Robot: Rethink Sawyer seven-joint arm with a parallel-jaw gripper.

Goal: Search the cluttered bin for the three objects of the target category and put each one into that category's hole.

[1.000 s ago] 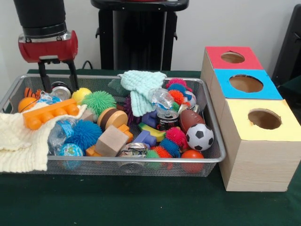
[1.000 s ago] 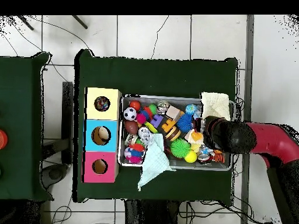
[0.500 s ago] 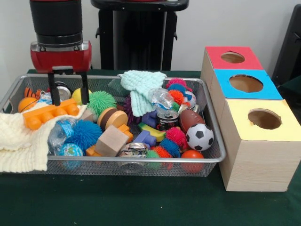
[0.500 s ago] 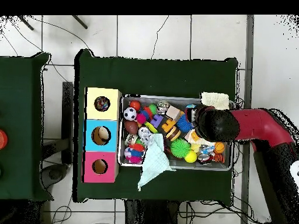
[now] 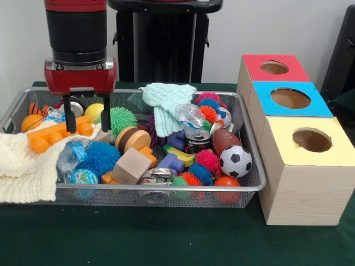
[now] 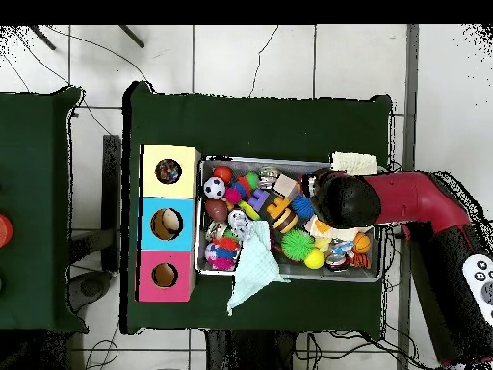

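Observation:
My gripper (image 5: 87, 126) is open and empty, low over the left part of the bin (image 5: 166, 189). Its fingers (image 5: 70, 117) straddle the end of an orange toy block (image 5: 55, 134), beside a yellow ball (image 5: 95, 111). In the overhead view the arm's wrist (image 6: 343, 199) hides the gripper. No colour-patched white rag shows among the bin's clutter. The yellow-topped box's hole (image 5: 312, 140) is at the near right. In the overhead view that hole (image 6: 168, 171) shows something multicoloured inside.
A cream knitted cloth (image 5: 22, 166) hangs over the bin's left end. A mint-green cloth (image 5: 166, 105) drapes over the far rim. Spiky balls, a soccer ball (image 5: 235, 160), a can (image 5: 197, 141) and blocks fill the bin. Blue-topped (image 5: 290, 98) and red-topped (image 5: 274, 67) boxes stand behind the yellow one.
My gripper has moved right in the front view and come down, from the bin's far left corner to over the orange block. It stays open.

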